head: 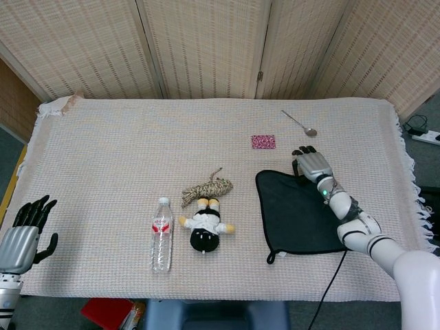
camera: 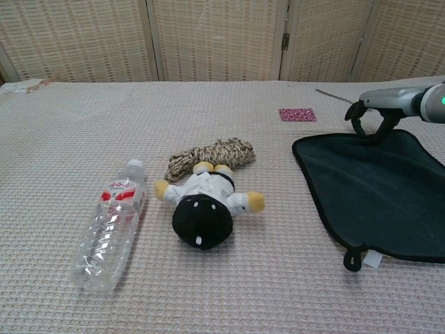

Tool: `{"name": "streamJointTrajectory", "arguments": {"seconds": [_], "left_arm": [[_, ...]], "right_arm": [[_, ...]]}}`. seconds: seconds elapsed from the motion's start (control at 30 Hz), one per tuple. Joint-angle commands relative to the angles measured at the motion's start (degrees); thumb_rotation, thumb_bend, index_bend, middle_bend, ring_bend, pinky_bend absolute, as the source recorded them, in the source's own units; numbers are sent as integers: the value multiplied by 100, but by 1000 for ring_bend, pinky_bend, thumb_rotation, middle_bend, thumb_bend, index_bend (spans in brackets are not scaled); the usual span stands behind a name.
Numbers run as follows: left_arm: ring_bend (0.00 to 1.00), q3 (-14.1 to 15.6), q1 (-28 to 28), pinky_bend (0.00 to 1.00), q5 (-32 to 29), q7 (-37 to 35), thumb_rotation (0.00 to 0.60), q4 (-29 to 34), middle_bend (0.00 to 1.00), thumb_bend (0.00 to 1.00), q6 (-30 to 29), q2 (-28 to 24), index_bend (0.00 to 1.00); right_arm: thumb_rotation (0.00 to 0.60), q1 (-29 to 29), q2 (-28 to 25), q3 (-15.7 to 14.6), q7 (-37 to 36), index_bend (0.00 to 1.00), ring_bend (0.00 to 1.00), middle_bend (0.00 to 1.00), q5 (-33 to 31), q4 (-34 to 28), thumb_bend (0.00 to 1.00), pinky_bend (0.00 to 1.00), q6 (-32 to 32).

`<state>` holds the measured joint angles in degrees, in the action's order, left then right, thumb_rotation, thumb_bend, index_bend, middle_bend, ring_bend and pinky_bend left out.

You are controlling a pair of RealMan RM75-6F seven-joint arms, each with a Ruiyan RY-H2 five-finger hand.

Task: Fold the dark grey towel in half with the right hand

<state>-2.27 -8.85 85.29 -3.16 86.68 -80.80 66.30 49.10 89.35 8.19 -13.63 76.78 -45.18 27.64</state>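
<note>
Fingers of the right hand [camera: 372, 120] pinch the far edge of the dark grey towel [camera: 379, 191], ready to fold it; left hand [head: 24, 230] rests released.

You have wide free worktop [head: 124, 137] in the upper left and upper middle of the head view. Near your right hand [head: 311, 163], at the far edge of the towel [head: 295, 213], two things stand close: the spoon [head: 300, 123] above it and the small pink patch [head: 263, 141] to its left. Left of the towel, the doll [head: 204, 227], the rope bundle [head: 206, 188] and the bottle [head: 161, 234] block the lower middle.
</note>
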Motion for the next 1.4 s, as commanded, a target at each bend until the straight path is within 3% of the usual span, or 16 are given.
{"name": "streamJointTrajectory", "arguments": {"seconds": [0.03,0.23,0.57,1.03,1.4], "left_arm": [[0,17,0,9,39,26,600,34,36,582,-15,0,0],[0,55,9,9,130,75,600,107,36,582,-65,3,0],[0,107,42,9,262,88,600,205,36,582,-168,-34,0],[0,134,104,9,364,50,600,297,36,582,-317,-116,0],[0,142,94,9,372,102,600,305,36,582,-290,-94,0]], "right_arm": [[600,-512,-774,-325,584,688,41,179,167,-1254,475,0,648],[600,-955,-1437,-627,1764,688,42,179,-7,-2682,475,0,1171],[600,-1222,-1835,-938,2984,689,41,179,-170,-3926,475,0,1572],[600,-1339,-2059,-1213,3440,688,40,179,-4,-4697,475,0,1742],[600,-1466,-2251,-1412,3557,688,45,179,141,-4885,475,0,1821]]}}
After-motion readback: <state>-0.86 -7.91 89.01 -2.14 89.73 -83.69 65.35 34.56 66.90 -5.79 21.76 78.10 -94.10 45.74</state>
